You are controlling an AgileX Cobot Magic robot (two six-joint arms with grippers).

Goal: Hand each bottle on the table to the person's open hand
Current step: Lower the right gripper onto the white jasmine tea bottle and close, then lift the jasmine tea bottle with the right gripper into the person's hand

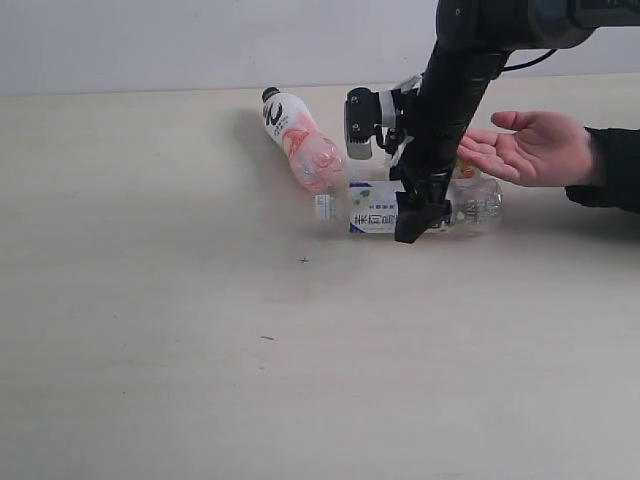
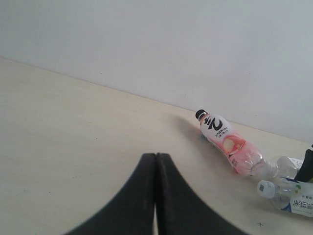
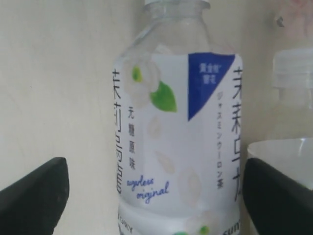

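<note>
Pale beige surface (image 1: pixel 200 380) stretches bare across the near half of your scene, marked only by a couple of tiny dark specks (image 1: pixel 304 260). Your left jaws are held well above the surface, pressed together with nothing between them, their black fingers (image 2: pixel 137 205) meeting in one seam, well apart from the bottles. Farther in, a white-green bottle (image 1: pixel 372 210) lies on its side on the surface, its white cap (image 1: pixel 324 207) pointing to the left of the exterior view. Your right arm (image 1: pixel 445 100) comes down from above onto this bottle, and your right jaws stand wide apart astride its body. In the right wrist view a black finger (image 3: pixel 34 196) shows on each side of the label. One has a plain strip of surface between it and the bottle; the other is close beside it, and you cannot tell whether it touches. Nothing is gripped. Just beside this bottle, on its far side, lies a second clear bottle (image 3: pixel 292 78) with a pale cap, mostly hidden behind the arm in the exterior view. Beyond them the pink bottle (image 1: pixel 300 148) lies on its side at an angle, black cap (image 1: pixel 269 95) toward the far left, its clear base end near the white cap. On the right, level with it, the person's open hand (image 1: pixel 535 148) is held palm up beside the arm, black sleeve (image 1: pixel 612 170) behind it. Plain pale wall (image 1: pixel 200 40) closes the back.
</note>
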